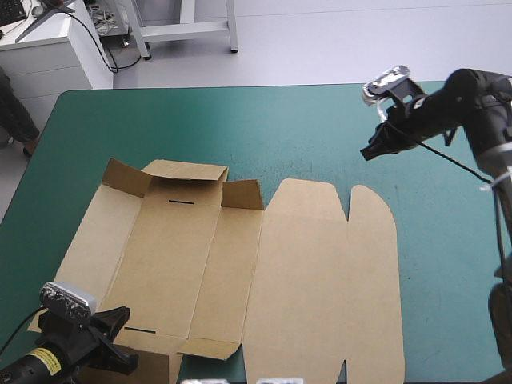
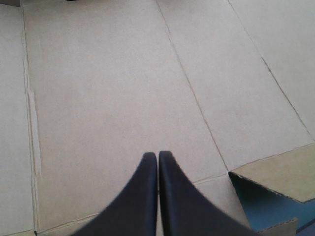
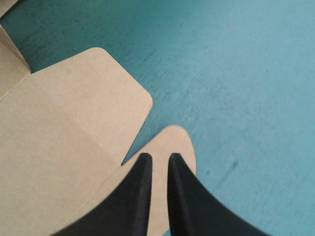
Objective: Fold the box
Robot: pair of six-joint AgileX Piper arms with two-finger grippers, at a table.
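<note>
From above, we see the box (image 1: 304, 272) opened out on the teal-green table (image 1: 240, 120). Most of it lies flat, with the far flaps (image 1: 186, 172) at its left end standing up. The left gripper (image 1: 120, 340) sits low over the near left corner of the board. The right gripper (image 1: 370, 150) hangs above bare cover, beyond the far right end of the box and apart from it.

In the left wrist view, the black fingers (image 2: 140, 196) are clenched into one pointed arch with nothing between them. Brown board, scored with crease lines, spreads ahead of the tips and out to both sides. Just beside one finger a small flap (image 2: 280, 174) lifts off the table, and a sliver of cover shows under it. The tips do not touch the board.

In the right wrist view, the fingers are drawn nearly together, with only a narrow slit between them, and they grasp nothing. Under and just ahead of the tips lies a rounded tab (image 3: 174, 142) of the box. A broader tab (image 3: 98, 88) lies farther ahead to one side, with a notch between the two. On the fingers' other side we see only teal-green cover.
</note>
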